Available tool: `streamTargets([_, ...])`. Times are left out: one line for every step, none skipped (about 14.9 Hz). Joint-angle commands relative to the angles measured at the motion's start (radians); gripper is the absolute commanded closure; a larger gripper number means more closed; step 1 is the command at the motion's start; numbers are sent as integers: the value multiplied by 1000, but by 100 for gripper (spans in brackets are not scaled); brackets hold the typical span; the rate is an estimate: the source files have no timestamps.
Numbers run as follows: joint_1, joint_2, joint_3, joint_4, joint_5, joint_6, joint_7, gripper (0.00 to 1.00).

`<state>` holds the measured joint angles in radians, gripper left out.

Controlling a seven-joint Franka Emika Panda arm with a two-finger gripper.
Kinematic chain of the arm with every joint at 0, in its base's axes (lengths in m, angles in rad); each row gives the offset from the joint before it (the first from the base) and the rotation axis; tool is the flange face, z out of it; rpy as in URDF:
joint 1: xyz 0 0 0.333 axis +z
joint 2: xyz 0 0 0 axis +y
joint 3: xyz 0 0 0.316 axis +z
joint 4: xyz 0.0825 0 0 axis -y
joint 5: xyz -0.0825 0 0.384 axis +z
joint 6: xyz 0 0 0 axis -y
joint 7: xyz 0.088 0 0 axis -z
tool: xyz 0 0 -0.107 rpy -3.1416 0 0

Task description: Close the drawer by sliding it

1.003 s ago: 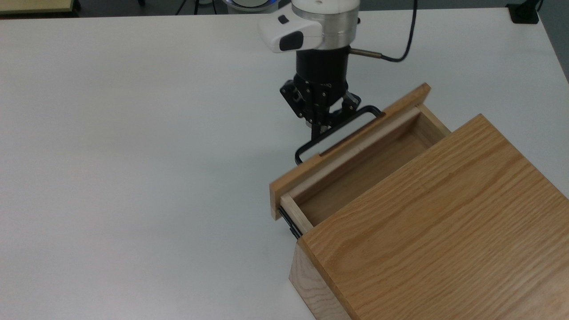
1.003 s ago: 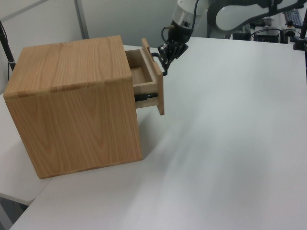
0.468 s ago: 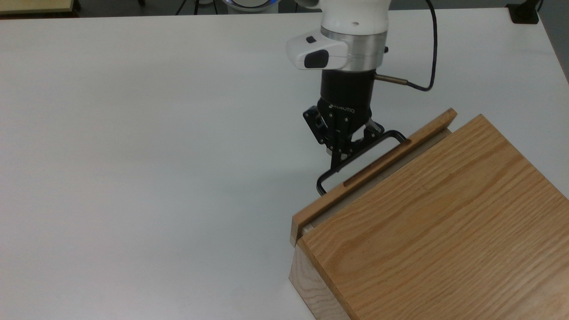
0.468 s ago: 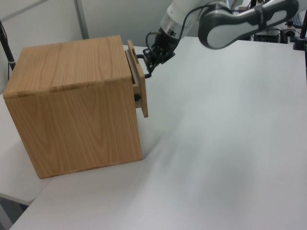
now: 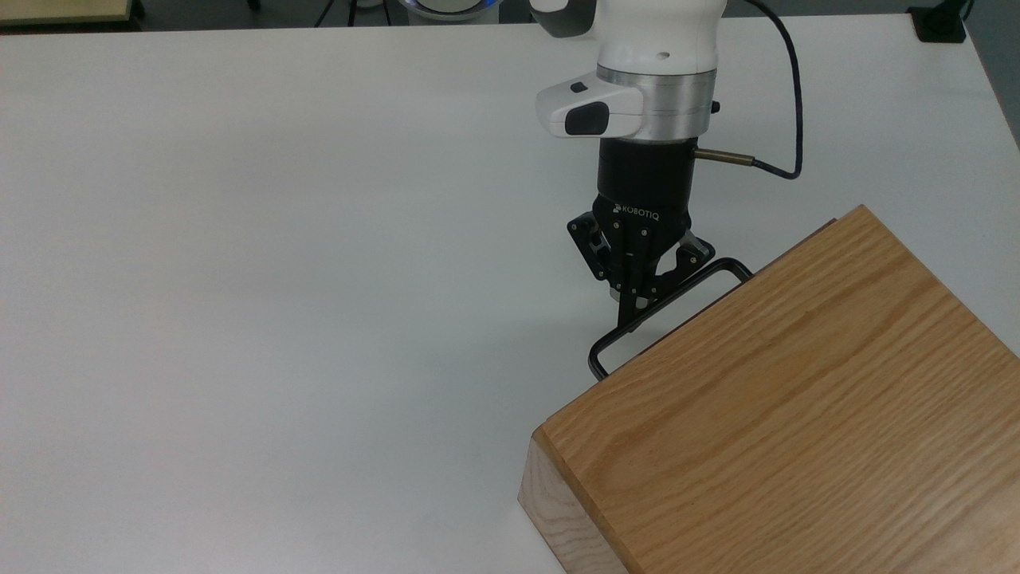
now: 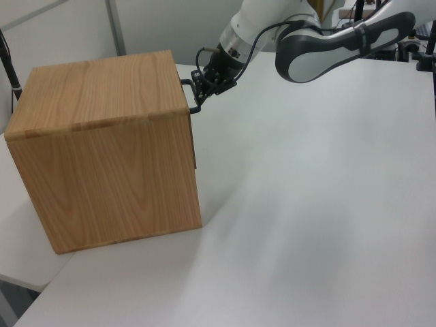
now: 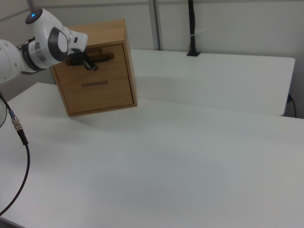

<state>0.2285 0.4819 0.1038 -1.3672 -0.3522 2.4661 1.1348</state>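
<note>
Flush within the oak casing (image 5: 781, 414), the drawer (image 7: 97, 58) shows its black handle (image 5: 669, 307), end effector (image 5: 637, 307) pressed against it.

The oak box (image 6: 109, 146) sits on the white counter (image 6: 320, 204), its drawer (image 6: 193, 139) flush; the gripper (image 6: 203, 87) meets the black handle (image 6: 190, 96).
</note>
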Motion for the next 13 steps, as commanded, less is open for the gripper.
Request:
streamTargets([11, 20, -9, 25, -21, 53, 49, 100])
streamTargets([6, 0, -9, 10, -22, 50, 31, 100])
streamTargets([-6, -32, -7, -13, -16, 39, 8, 99])
streamTargets([-21, -70, -7, -62, -11, 19, -31, 98])
streamTargets([-32, -98, -6, -96, -2, -25, -82, 96])
streamTargets([-38, -117, -6, -102, 7, -97, -128, 91])
streamTargets([-40, -130, -6, -101, 22, -192, -170, 80])
streamTargets([-40, -149, -6, -98, 41, -291, -212, 62])
streamTargets([-41, -173, -6, -99, 62, -381, -251, 37])
streamTargets([-41, -201, -6, -98, 99, -468, -269, 31])
streamTargets([-46, -259, -7, -98, 142, -593, -311, 21])
streamTargets([-60, -297, -10, -98, 171, -669, -332, 14])
streamTargets([-79, -340, -10, -101, 205, -744, -348, 8])
